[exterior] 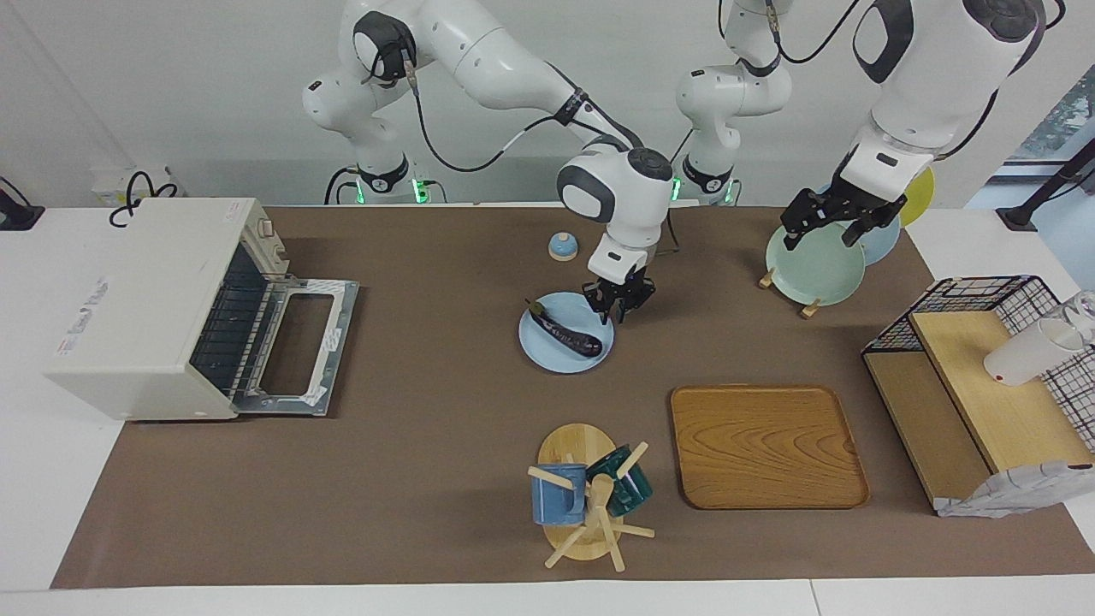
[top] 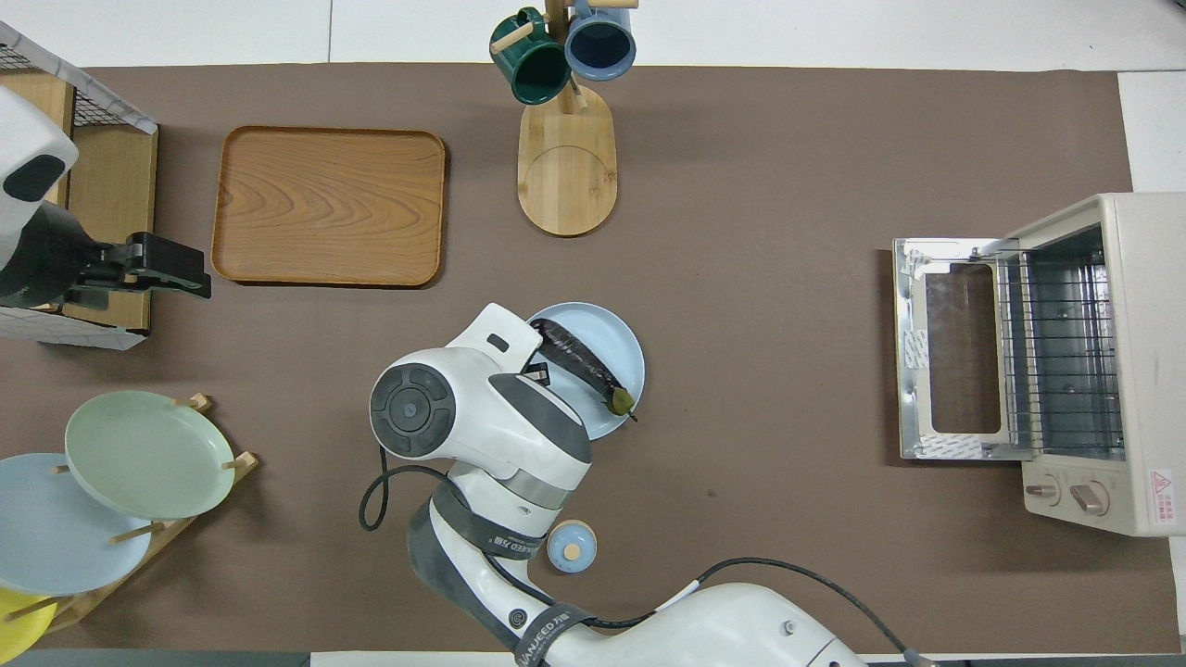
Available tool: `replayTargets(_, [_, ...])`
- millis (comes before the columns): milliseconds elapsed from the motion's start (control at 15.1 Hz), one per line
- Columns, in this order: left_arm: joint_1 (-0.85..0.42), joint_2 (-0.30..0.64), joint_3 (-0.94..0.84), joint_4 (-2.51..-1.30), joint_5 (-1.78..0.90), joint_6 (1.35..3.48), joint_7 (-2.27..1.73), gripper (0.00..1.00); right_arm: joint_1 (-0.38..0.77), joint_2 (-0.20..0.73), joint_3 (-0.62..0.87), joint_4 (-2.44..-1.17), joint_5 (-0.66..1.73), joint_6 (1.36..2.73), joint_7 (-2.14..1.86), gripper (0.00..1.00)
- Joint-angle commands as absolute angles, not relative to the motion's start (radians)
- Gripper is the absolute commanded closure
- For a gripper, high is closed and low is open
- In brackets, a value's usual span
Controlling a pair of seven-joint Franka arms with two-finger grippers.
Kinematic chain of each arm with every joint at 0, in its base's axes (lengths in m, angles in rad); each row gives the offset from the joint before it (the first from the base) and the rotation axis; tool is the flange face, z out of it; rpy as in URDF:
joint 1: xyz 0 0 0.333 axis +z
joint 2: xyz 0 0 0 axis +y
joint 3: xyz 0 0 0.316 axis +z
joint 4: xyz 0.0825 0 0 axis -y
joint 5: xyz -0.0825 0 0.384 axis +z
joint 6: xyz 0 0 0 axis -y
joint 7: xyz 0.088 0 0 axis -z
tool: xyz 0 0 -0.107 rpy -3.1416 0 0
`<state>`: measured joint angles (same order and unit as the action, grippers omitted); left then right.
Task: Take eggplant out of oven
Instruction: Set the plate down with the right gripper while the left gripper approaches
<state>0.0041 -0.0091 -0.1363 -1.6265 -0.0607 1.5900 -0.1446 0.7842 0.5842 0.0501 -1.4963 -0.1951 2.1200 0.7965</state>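
While the oven (exterior: 162, 308) stands with its door dropped open at the right arm's end of the table, the eggplant (exterior: 566, 329) lies on a light blue plate (exterior: 547, 352) well apart from it. The right gripper (exterior: 618, 301) hovers over that plate's rim, jaws narrowly parted and empty. The left gripper (exterior: 828, 224) waits over the plate rack (exterior: 813, 265), jaws open.

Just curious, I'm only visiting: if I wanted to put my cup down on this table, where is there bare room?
The wooden tray lies bare. Brown mat shows between the oven door and the blue plate holding the eggplant, and between oven and mug tree. It is crowded around that plate, under the right end effector, and by the plate rack.
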Motion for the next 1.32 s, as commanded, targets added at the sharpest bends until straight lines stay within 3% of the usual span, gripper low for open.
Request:
replayTargets(0, [-0.005,-0.008,-0.129,-1.644,-0.083,1.623,-0.153,0.00,0.749,0.562,0.057,-1.462,-0.183,2.097,0.787,0.51])
replayTargets(198, [-0.008,-0.008,-0.129,-1.672,-0.110,1.653,-0.208,0.00,0.649,0.480,0.057,-1.463,-0.183,1.988,0.688,0.51])
replayTargets(462, [-0.101,0.006,-0.129,-1.712,-0.112,1.722,-0.447,0.00,0.461,0.413,0.057,-1.496,-0.176,1.905,0.502,0.53])
replayTargets(594, [-0.149,0.038,-0.130,-1.715,-0.112,1.771,-0.555,0.00,0.428,0.391,0.055,-1.500,-0.178,1.856,0.466,0.56])
replayTargets(660, [-0.179,0.058,-0.130,-1.717,-0.112,1.807,-0.598,0.00,0.405,0.382,0.054,-1.520,-0.179,1.832,0.462,0.60])
replayTargets(858, [-0.267,0.112,-0.130,-1.746,-0.118,1.935,-0.681,0.00,0.283,0.310,0.052,-1.728,-0.190,1.923,0.399,0.97])
replayTargets(1255, [-0.443,0.233,-0.127,-1.850,-0.132,2.242,-0.828,0.00,0.197,0.271,0.048,-1.926,-0.317,2.023,0.385,1.00])
